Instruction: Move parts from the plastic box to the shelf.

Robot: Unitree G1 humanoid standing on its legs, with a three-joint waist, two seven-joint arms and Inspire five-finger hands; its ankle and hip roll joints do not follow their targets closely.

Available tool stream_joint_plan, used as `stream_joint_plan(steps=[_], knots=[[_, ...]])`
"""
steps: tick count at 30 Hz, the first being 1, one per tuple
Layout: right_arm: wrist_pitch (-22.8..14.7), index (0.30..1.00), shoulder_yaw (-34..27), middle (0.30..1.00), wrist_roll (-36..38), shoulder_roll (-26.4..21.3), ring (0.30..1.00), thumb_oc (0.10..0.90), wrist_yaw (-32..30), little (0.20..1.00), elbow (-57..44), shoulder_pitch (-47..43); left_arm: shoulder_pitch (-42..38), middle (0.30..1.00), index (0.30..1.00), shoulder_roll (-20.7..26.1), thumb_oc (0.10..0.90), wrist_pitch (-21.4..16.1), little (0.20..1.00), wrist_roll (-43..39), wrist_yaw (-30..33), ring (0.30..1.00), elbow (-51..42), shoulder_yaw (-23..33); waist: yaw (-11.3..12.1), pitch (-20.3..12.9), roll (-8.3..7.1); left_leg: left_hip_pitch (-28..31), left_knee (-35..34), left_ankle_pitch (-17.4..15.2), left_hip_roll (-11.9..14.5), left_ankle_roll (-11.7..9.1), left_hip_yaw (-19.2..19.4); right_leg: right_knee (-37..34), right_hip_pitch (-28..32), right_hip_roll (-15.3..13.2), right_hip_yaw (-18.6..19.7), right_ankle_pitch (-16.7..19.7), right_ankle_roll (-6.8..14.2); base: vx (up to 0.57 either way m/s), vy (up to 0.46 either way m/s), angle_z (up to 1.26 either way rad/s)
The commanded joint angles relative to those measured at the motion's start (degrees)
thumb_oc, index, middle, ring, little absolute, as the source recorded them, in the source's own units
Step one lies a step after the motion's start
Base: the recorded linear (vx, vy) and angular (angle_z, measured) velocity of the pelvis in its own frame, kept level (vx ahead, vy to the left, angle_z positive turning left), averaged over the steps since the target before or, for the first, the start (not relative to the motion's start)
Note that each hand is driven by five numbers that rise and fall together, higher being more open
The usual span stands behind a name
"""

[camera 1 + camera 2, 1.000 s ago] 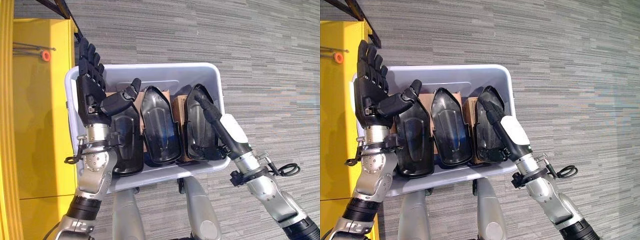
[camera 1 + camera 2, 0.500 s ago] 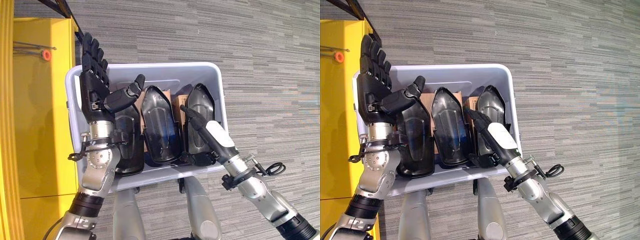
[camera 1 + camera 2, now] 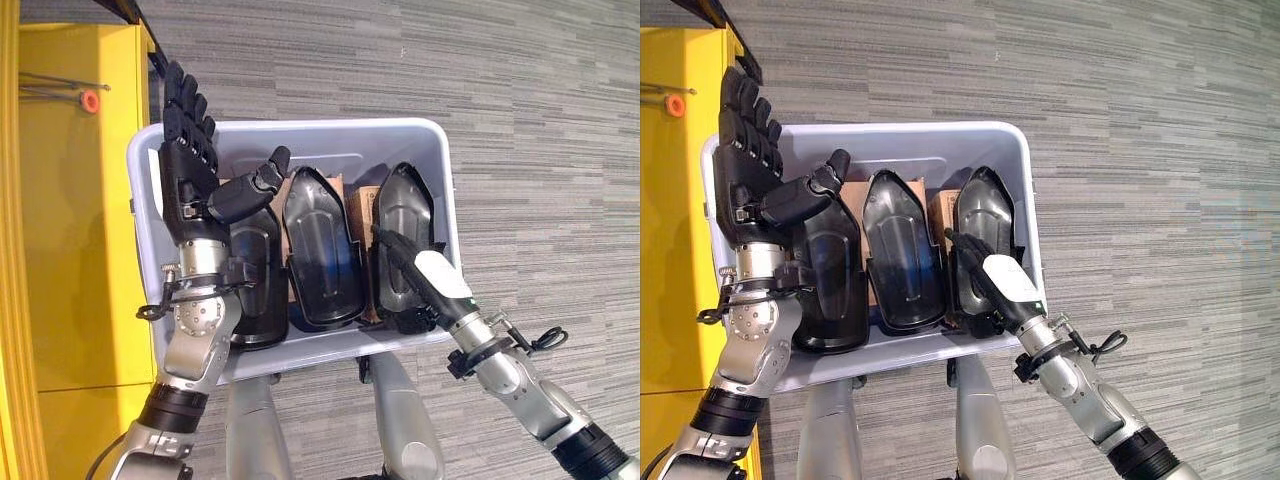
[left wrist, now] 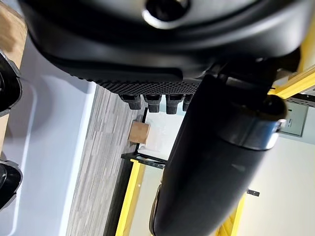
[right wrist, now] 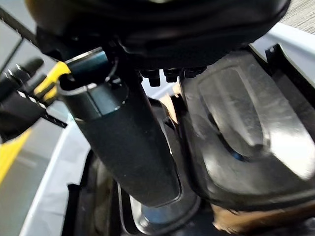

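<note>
A pale grey plastic box (image 3: 300, 129) holds three glossy black shell parts standing side by side: left (image 3: 256, 285), middle (image 3: 322, 250) and right (image 3: 405, 225). Brown cardboard (image 3: 360, 205) shows between them. My left hand (image 3: 190, 180) is raised over the box's left side, open, with fingers straight and thumb out above the left part. My right hand (image 3: 432, 278) lies low at the box's front right, open, with its fingers stretched along the lower end of the right part (image 5: 246, 128). Its thumb (image 5: 128, 142) stands beside that part. Neither hand holds anything.
The yellow shelf (image 3: 70, 200) stands directly left of the box, with an orange-tipped piece (image 3: 90, 100) lying on it. A black bar (image 3: 130, 20) crosses above the box's far left corner. Grey striped carpet (image 3: 540, 120) lies to the right and beyond.
My right hand has drawn back from the top of the right part toward the box's front wall. The left hand has barely moved.
</note>
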Motion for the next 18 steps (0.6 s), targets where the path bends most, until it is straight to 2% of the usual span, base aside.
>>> stream_joint_plan(steps=[1, 18], knots=[[-2.07, 1.000, -0.08, 1.000, -2.50, -0.01, 1.000, 0.900, -4.46, 1.000, -0.91, -1.26, -4.11, 1.000, 1.000, -1.01, 0.900, -7.20, 1.000, 4.22, -0.19, 1.000, -5.90, -1.63, 0.49, -4.42, 2.15, -0.78, 3.08, -3.27, 3.30, -1.70, -3.60, -1.48, 2.67, -3.57, -1.48, 3.12, 0.73, 0.00, 0.000, 0.00], [-0.67, 1.000, 1.33, 1.000, -6.67, 1.29, 1.000, 0.900, -6.64, 1.000, 4.22, -3.72, -5.08, 1.000, 1.000, -1.35, 0.900, -7.30, 1.000, 4.06, 0.06, 1.000, -5.91, -2.16, 0.74, -4.28, 2.59, -2.55, 3.21, -2.84, 3.04, -1.83, -4.08, -0.74, 1.12, -3.60, -2.00, 2.96, 0.64, 0.00, 0.000, 0.00]])
